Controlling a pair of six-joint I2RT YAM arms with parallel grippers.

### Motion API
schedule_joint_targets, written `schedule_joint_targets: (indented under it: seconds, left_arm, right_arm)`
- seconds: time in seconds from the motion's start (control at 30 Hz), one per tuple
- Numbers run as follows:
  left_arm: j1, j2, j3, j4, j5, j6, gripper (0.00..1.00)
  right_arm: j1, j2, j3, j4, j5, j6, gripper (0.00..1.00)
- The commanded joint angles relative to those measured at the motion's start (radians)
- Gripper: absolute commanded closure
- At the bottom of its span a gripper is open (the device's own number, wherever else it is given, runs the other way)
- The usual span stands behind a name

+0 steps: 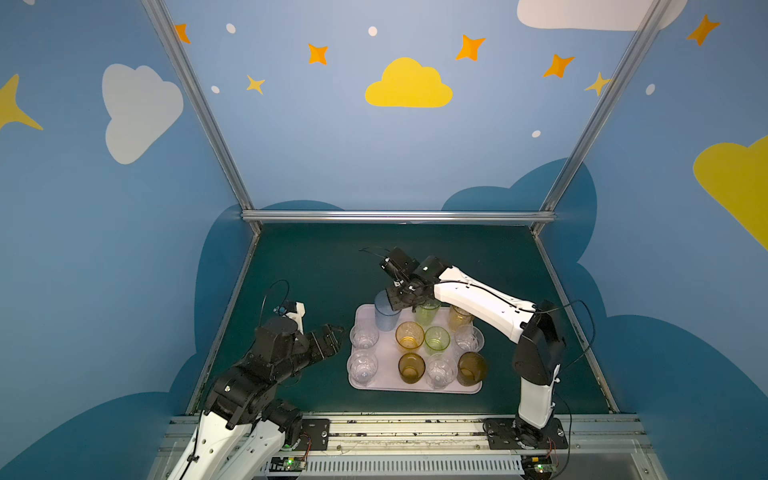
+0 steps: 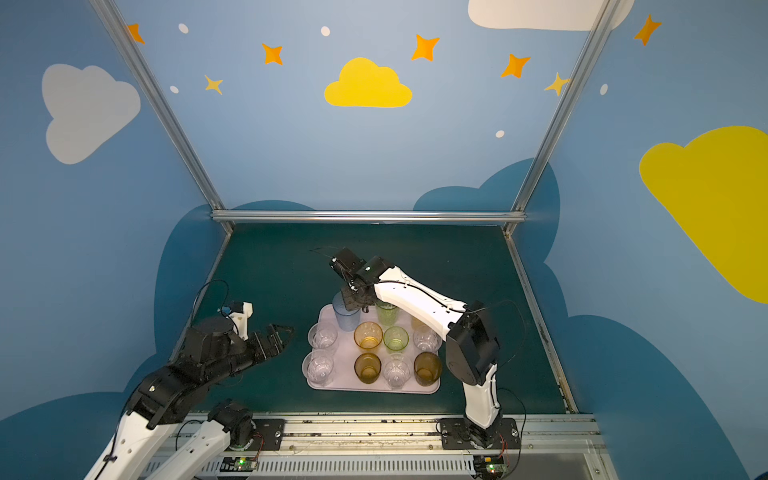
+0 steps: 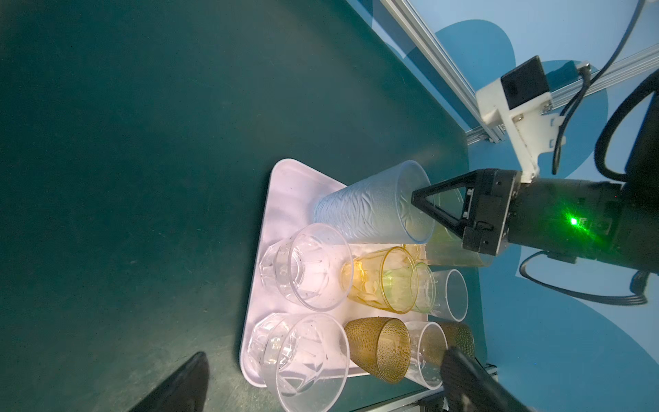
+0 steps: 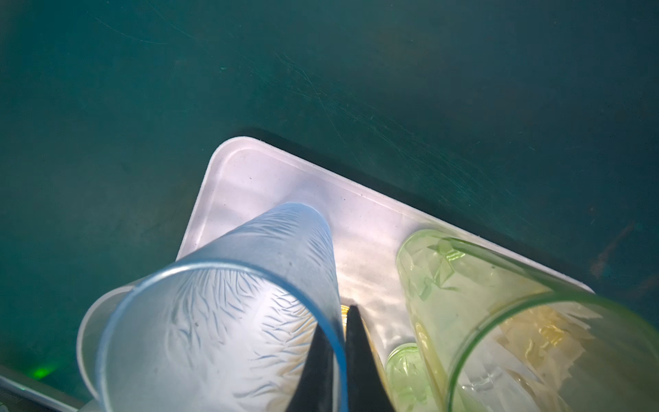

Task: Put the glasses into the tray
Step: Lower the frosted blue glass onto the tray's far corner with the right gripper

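While the right claw (image 1: 398, 306) is pinching the blue tumbler (image 1: 385, 320) over the tray (image 1: 415, 389) (left claw (image 1: 337, 338) spread), ten other glasses (image 1: 409, 336) are sitting inside.

A robotics lab test cell is shown; a tabletop covered by a dark green mat (image 1: 316, 266) is boxed in by an aluminium profile frame (image 1: 398, 216); blue wall panels (image 1: 332, 158) are printed with a yellow cloud (image 1: 409, 85) and orange stars (image 1: 318, 54); two robot arms (image 1: 478, 297) are bolted through black base plates (image 1: 498, 436) onto a metal rail (image 1: 407, 428); bare circuit boards (image 1: 291, 462) with green lights are left exposed below.
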Motion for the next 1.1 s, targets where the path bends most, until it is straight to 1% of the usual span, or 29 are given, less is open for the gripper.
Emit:
schedule_joint_targets:
  seconds: [0.0, 0.3, 1.0, 1.03, 1.07]
  left_arm:
    - [0.002, -0.004, -0.008, -0.002, -0.015, -0.002, 0.0]
    - [0.002, -0.01, -0.008, -0.007, -0.015, -0.004, 0.0]
    - [0.002, -0.024, -0.019, -0.011, -0.023, -0.004, 0.0]
    - [0.001, -0.026, -0.019, -0.013, -0.023, -0.005, 0.0]
    - [0.002, -0.026, -0.02, -0.012, -0.022, -0.005, 0.0]
  right_arm:
    - [0.009, 0.018, 0.032, -0.007, 0.005, 0.007, 1.0]
    - [0.01, 0.051, 0.04, -0.029, 0.033, 0.02, 1.0]
    - [0.017, 0.112, 0.06, -0.057, 0.009, 0.028, 1.0]
    - [0.017, 0.113, 0.062, -0.059, 0.01, 0.028, 0.98]
    - [0.018, 0.114, 0.065, -0.062, 0.013, 0.03, 0.94]
